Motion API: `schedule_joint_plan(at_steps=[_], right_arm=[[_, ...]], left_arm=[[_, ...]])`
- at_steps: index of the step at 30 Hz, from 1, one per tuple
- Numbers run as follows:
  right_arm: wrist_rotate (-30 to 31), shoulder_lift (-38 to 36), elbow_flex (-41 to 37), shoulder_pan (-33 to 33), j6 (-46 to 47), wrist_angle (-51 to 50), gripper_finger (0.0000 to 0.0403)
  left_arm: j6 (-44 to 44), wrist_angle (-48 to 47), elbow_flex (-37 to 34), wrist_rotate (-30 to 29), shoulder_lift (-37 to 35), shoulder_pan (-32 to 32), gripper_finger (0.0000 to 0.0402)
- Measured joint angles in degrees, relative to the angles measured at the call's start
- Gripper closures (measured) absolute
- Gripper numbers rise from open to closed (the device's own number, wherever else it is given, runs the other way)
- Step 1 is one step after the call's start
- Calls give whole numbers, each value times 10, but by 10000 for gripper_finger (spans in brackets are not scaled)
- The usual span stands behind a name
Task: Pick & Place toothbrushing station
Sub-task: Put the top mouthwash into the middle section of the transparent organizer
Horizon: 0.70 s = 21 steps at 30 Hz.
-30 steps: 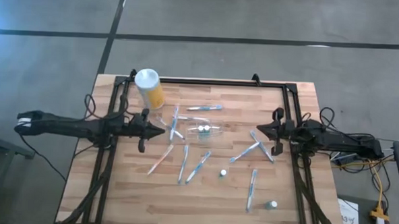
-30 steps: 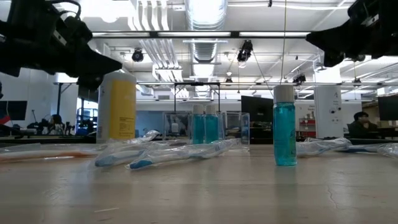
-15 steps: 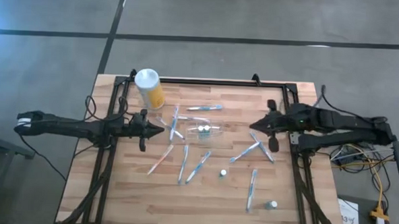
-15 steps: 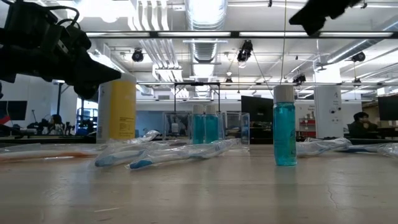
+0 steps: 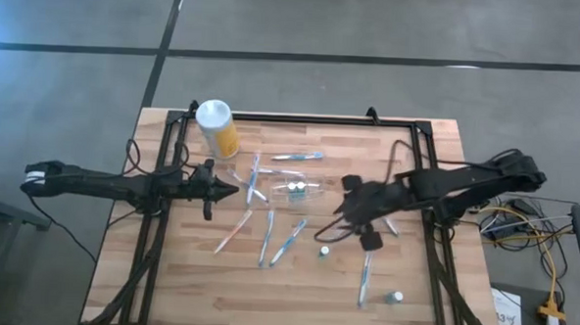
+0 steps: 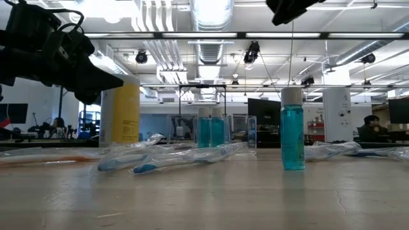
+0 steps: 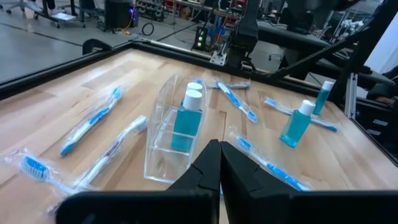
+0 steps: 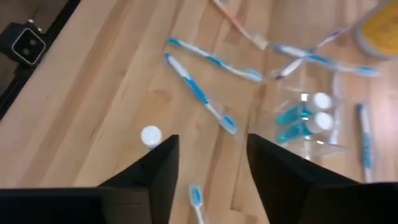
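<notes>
Mid-table, clear toothbrushing station point(image 5: 298, 191), upright, holding two blue bottles point(image 7: 185, 122)

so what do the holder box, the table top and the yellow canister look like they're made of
The toothbrushing station looks like clear glossy plastic: the two blue bottles inside show through its walls. The table top looks like pale wood, with plank seams and grain. The yellow canister is probably plastic with a white lid; hard to confirm.

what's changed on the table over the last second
The right tool swung inward from the table's right edge toward the middle, open and holding nothing, above the wrapped toothbrushes near the toothbrushing station. The left tool, shut, kept its place beside the station. Nothing on the table moved.
</notes>
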Motion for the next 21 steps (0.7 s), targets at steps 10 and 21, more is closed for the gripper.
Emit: schedule_joint_plan(at_steps=[10, 21], right_arm=[[-18, 158, 92, 26, -18, -91, 191], [-87, 246, 116, 35, -54, -84, 191]], left_arm=[[0, 0, 0, 0, 0, 0, 396], [1, -1, -1, 0, 2, 0, 396]])
